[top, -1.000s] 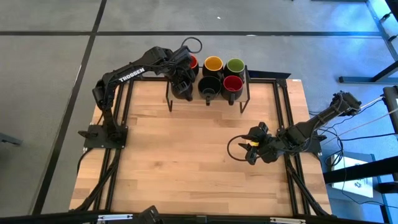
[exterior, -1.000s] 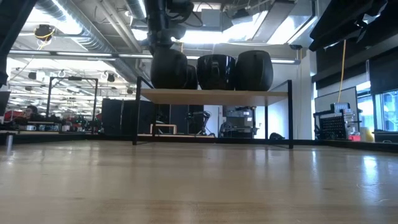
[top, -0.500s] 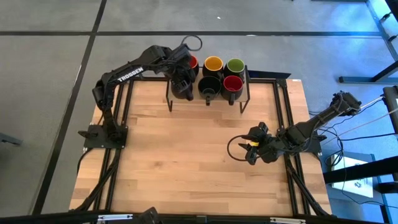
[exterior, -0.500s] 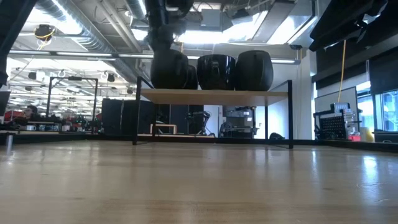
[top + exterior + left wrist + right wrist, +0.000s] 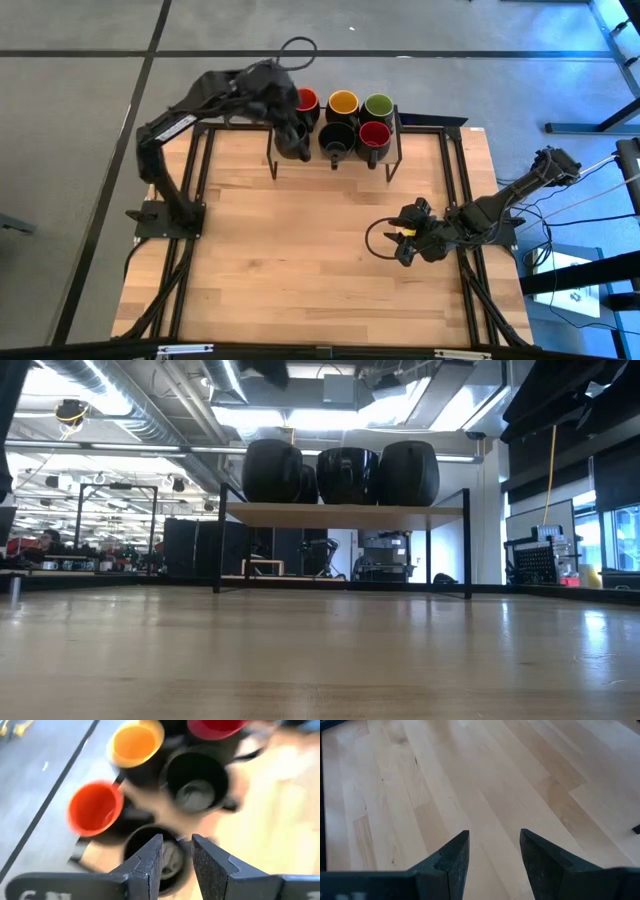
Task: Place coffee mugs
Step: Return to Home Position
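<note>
Hovering left gripper (image 5: 176,839): my fingers slightly parted, empty, above coffee mugs (image 5: 343,103).
Right gripper (image 5: 494,838): parted, empty, over table (image 5: 290,250).
Arm lettering (image 5: 180,124): unreadable.

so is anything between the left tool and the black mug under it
Nothing visible. The left tool hangs open above the black mug, which stands on the shelf, with only air between.

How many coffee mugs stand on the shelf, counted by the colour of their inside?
Red-inside mugs: 2
Yellow-orange-inside mug: 1
Green-inside mug: 1
Black-inside mugs: 2
Total: 6
</note>
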